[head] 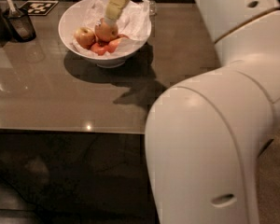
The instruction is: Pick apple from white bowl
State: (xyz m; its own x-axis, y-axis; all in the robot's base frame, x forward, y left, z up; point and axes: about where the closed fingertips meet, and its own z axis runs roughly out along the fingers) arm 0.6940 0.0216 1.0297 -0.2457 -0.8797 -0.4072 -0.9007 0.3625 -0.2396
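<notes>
The white bowl [77, 14] stands at the back left of the grey table, lined with crumpled white paper. In it lie the large reddish-orange apple [107, 32], a smaller yellow-golden apple [84, 36] to its left, and small bright-red fruits [102, 47] in front. My gripper [105, 21] reaches down from above into the bowl, its pale yellow tip right on top of the large apple. My white arm fills the right side of the view.
A dark holder with utensils [18, 22] stands left of the bowl. A black-and-white marker card [39, 7] lies behind it. A small glass [152, 7] sits behind the bowl's right rim. The table's front edge [65, 130] runs across the middle.
</notes>
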